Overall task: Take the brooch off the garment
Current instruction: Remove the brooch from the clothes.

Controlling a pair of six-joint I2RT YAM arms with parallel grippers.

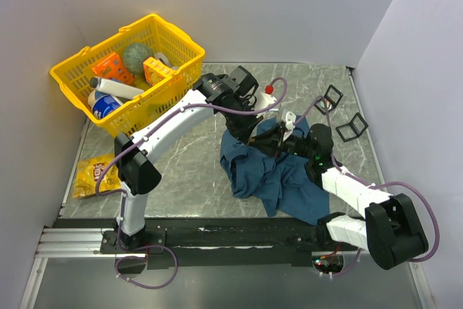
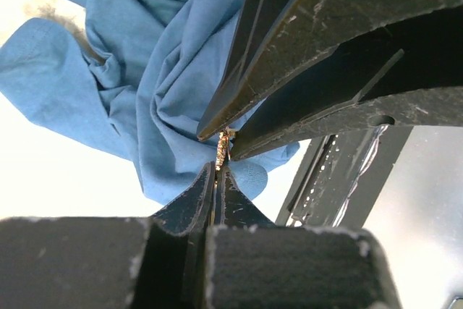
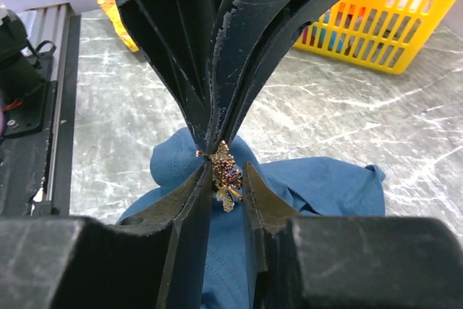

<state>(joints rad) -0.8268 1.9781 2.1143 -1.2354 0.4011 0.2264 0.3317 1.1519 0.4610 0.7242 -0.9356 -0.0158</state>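
While I am working over it with both grippers, the garment point(image 1: 278, 179): lying crumpled on the table point(image 1: 188, 171) below my wrists, with its folds lying well below my fingertips.
Left gripper point(image 2: 217, 179): I am pressing its fingers tight together, tip to tip against my right gripper, at the brooch, above the cloth. The brooch's edge is sitting between them.
Right gripper point(image 3: 226, 176): I am bracketing the brooch with its two fingers, one on each side. They are standing narrowly apart and have not closed on it, so I am judging this not yet a pinch on the brooch.
Brooch point(image 3: 224, 164): small, gold and glinting with dark stones. It is sitting between my right fingertips, just beyond my left ones and well above the cloth. I am judging it free of the cloth.
Step in hand: I am taking hold of the brooch with my right gripper while my left is holding it.
Next move: I am expecting to need a firm right-hand pinch. After that comes a short pull away from my left fingertips, along the pin's line and not across it. The left is holding the brooch, and the garment is lying loose below.
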